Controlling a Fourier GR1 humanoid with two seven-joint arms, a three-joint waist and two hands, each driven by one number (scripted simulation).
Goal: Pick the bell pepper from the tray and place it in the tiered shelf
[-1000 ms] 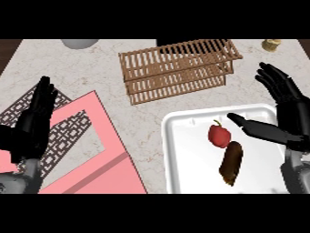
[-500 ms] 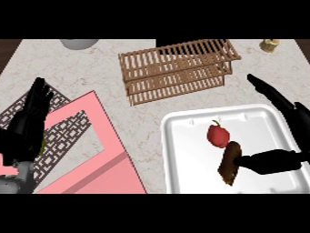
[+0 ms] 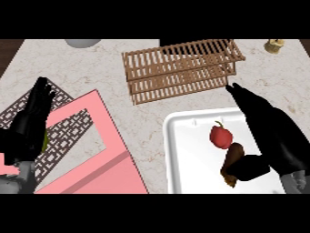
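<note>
From the head view, one pale marbled worktop carries one white rectangular tray at the near right, one slatted wooden tiered shelf at the far centre, and one pink mat with a dark lattice border at the near left. On the tray lie two things: one red bell pepper with a green stem near the tray's middle, and one brown elongated object just nearer than the pepper, almost touching it. The right hand lies over the tray's right side, fingers straight and stretched toward the far edge of the tray with their tips near the shelf's near right corner, and the thumb bent in over the brown object; it is released and grasps nothing, the pepper sitting free just left of the palm. The left hand rests at the near left over the lattice border, fingers straight and pointing far, also released. One grey round object is cut by the far edge, and one small yellowish object stands at the far right corner. Bare worktop lies between mat and tray, and between tray and shelf.
</note>
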